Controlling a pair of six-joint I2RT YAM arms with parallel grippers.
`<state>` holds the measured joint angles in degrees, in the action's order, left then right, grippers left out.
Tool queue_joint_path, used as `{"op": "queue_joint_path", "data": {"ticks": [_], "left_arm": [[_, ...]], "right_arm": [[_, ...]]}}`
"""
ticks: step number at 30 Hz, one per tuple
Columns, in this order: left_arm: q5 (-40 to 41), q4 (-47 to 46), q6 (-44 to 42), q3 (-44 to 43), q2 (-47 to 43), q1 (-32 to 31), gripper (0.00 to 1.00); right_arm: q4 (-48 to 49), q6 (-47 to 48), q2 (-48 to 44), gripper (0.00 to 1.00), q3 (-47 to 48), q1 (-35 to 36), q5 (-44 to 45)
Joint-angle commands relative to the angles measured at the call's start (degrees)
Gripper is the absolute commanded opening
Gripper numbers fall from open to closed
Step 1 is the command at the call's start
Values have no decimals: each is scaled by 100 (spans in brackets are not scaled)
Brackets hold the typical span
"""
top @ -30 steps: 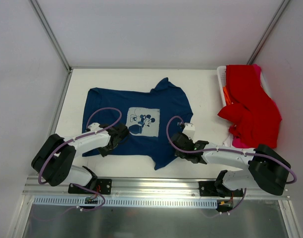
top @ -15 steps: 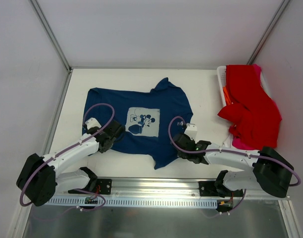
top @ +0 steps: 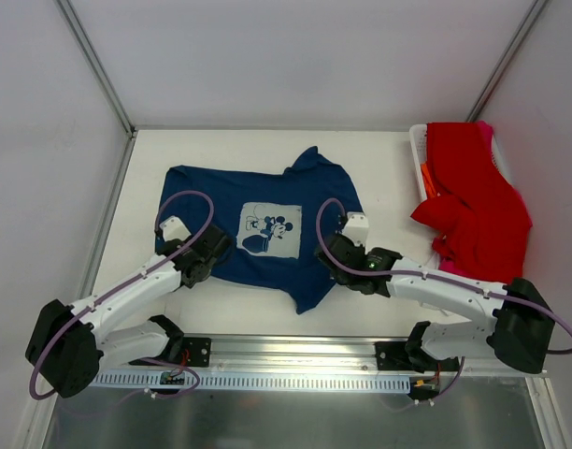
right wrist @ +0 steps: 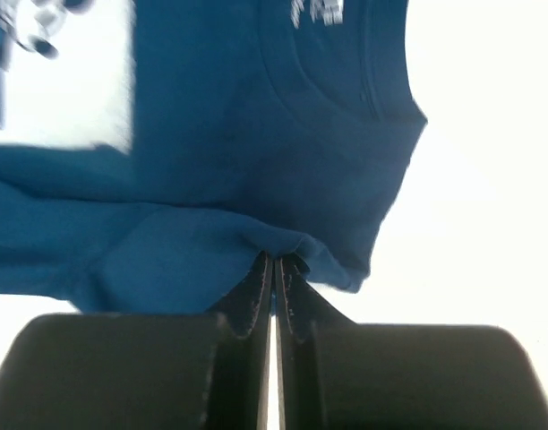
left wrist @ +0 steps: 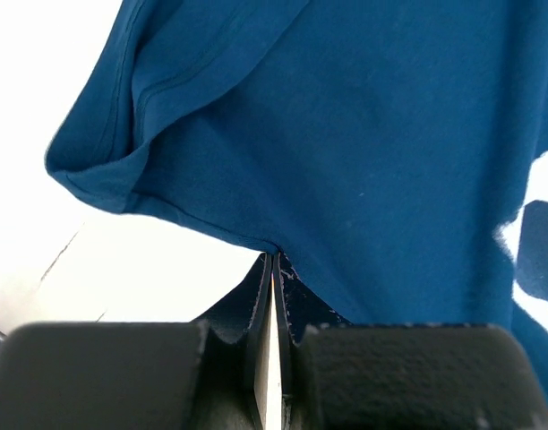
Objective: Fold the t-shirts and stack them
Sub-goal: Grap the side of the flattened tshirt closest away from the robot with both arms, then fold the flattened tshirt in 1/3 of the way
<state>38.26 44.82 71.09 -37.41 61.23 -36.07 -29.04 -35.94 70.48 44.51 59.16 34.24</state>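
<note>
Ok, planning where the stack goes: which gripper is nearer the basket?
Right. The right gripper pinches the navy tee at its near edge, just left of the basket. The left gripper pinches the same tee farther left, across the shirt from the basket.

From above, the left gripper (top: 207, 254) and the right gripper (top: 336, 254) cover the near hem of the navy t-shirt (top: 314, 192) where they clamp it. In both wrist views the jaw tips show, closed on the edge of the cloth. The left wrist view cuts the shirt's print (top: 270, 231) off at the picture's right edge, and the right wrist view shows it blurred in the top left corner. Right of the navy t-shirt, a red t-shirt (top: 473, 187) hides most of the basket (top: 417, 150). Only slivers of a pink t-shirt (top: 449, 270) show. An orange bit (top: 426, 178) at the basket's rim is too small to tell.
</note>
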Motion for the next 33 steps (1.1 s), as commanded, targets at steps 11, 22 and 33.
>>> {"op": "queue_joint_path", "data": {"ticks": [11,22,33], "left_arm": [[876,-201,-789,-1320,854,-40,0],[315,-1202,-1747,-2059,2111,732,0],[-389,-1898,-2231,-2736,3411,1717,0]], "right_arm": [[-304,949,1090,0,1797,-475,636],[3,1423,2223,0,2606,-1626,285],[214,1766,3410,0,3652,-2320,-101]]}}
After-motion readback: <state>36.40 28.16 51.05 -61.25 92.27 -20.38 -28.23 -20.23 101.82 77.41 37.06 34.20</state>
